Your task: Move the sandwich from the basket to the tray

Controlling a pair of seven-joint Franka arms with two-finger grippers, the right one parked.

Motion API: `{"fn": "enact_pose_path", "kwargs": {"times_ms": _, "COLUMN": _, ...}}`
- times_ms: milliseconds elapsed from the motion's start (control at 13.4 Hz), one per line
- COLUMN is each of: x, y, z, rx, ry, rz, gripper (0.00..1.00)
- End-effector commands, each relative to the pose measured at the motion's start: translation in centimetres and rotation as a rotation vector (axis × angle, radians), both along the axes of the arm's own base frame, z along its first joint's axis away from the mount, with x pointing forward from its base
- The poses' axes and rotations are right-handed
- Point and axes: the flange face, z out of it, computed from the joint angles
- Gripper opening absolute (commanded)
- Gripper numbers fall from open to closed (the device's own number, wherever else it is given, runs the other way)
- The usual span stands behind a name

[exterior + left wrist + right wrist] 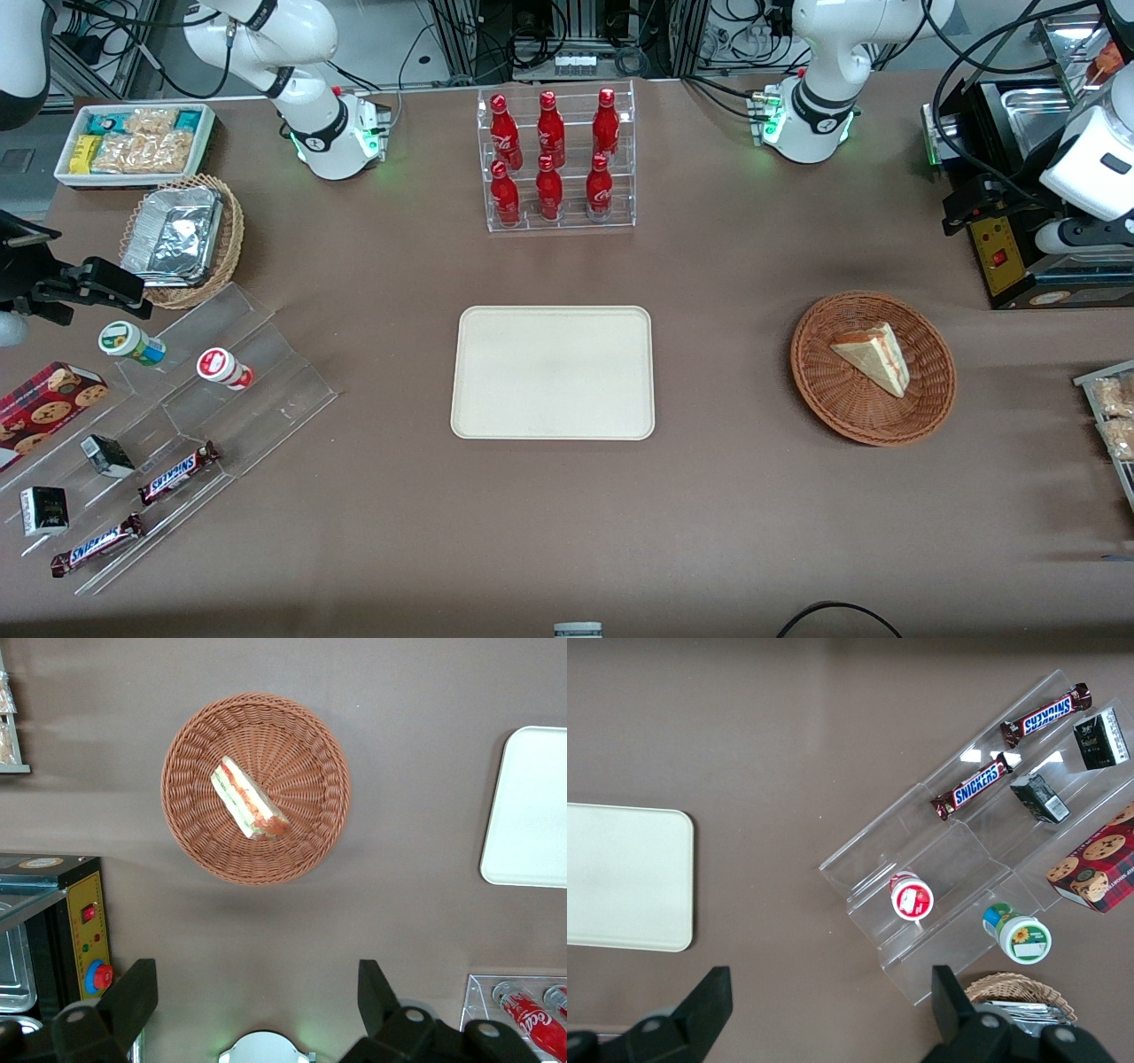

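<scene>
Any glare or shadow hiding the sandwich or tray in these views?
Front view: sandwich in basket evenly lit; tray unshadowed; only the foil container glares. Left wrist view: open gripper high above the basket, sandwich sharp; soft shadow beside the basket.

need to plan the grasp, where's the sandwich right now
The sandwich lies in the round basket, toward the working arm's end of the table, beside the tray. The gripper hangs above it, fingers open.
</scene>
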Motion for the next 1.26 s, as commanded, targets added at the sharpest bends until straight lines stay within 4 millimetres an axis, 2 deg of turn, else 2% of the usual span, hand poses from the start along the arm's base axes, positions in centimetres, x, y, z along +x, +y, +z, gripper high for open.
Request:
{"fn": "enact_pose_path", "kwargs": {"times_ms": 0, "x": 0.1, "y": 0.0, "z": 0.8, "rx": -0.006, "ry": -0.002, "rz": -0.002, "gripper": 1.00}}
{"fn": "enact_pose_path", "kwargs": {"times_ms": 446, "x": 0.3, "y": 0.5, "z": 1.2, "rx": 0.001, "ry": -0.024, "rz": 0.003, "gripper": 1.00}}
{"fn": "enact_pose_path", "kwargs": {"times_ms": 669, "x": 0.5, "y": 1.8, "z": -0.1, "rx": 0.009, "ry": 0.001, "rz": 0.019, "gripper": 1.00}}
{"fn": "enact_pose_path", "kwargs": {"times_ms": 744, "x": 1.0, "y": 2.6, "z": -1.1, "rx": 0.010, "ry": 0.018, "rz": 0.044, "gripper": 1.00}}
{"fn": "enact_pose_path", "kwargs": {"times_ms": 1041, "x": 2.3, "y": 10.1, "z": -3.6, "rx": -0.004, "ry": 0.031, "rz": 0.200, "gripper": 1.00}}
{"fn": "enact_pose_path", "kwargs": {"times_ms": 1190, "x": 3.3, "y": 11.1, "z": -6.4, "rx": 0.015, "ry": 0.053, "rz": 0.291, "gripper": 1.00}}
